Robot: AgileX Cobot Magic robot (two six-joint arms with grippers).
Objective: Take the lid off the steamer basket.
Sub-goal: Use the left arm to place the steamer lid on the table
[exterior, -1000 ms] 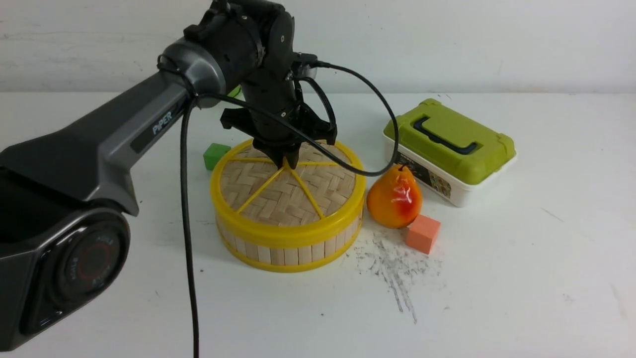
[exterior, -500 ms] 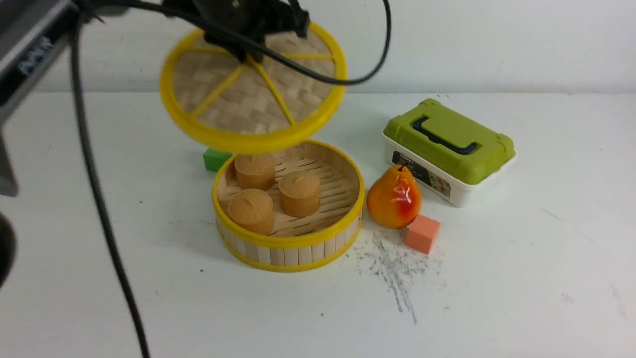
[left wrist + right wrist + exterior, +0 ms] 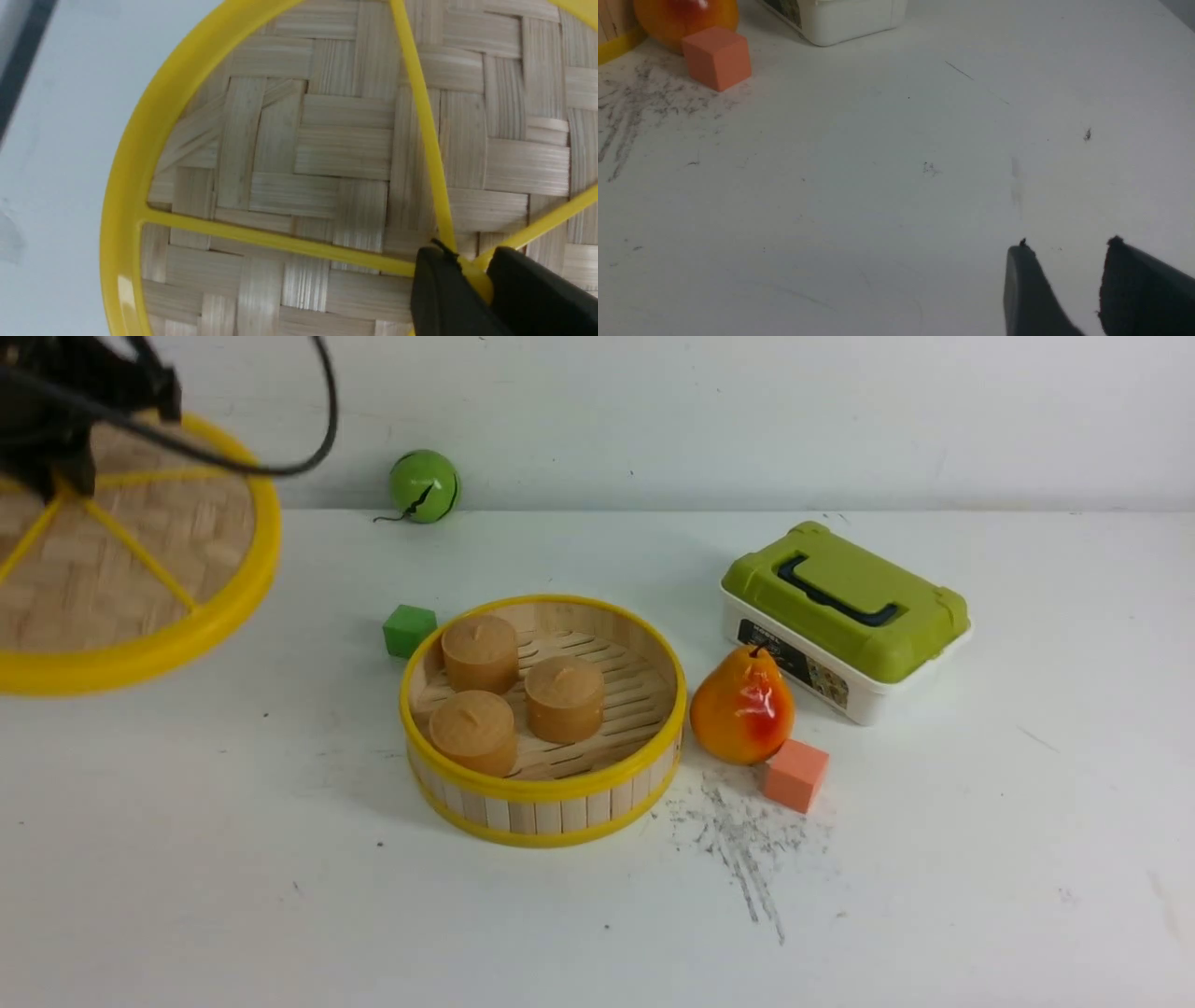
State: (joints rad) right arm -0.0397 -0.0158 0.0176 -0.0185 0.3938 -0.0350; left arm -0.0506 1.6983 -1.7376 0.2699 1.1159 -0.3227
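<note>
The left hand [image 3: 476,280] pinched the lid [image 3: 140,579] at its centre, black fingers pressed onto the yellow hub where the spokes [image 3: 423,126] met. Gripping the middle probably kept the disc balanced. The lid hung in the air, tilted toward the camera, well apart from the steamer basket [image 3: 546,789] at about its ten o'clock, seemingly so that it could be set down clear of the tub.

The basket sat open on the white worktop [image 3: 934,859], with three round brown cakes [image 3: 564,698] clustered toward its nine o'clock side on the slatted floor.

The right hand [image 3: 1066,242] hovered low over bare worktop with its fingers spread, holding nothing.

The lid was flat woven bamboo in a herringbone pattern, with a thick glossy yellow plastic rim. The basket had upright pale wood slats between yellow rims.

A shiny orange pear [image 3: 742,709] stood just beside the basket at three o'clock. A matte orange cube [image 3: 795,775] lay at the pear's five o'clock and a green cube [image 3: 409,629] at the basket's ten o'clock. A white box [image 3: 845,616] with a green top stood at two o'clock.
</note>
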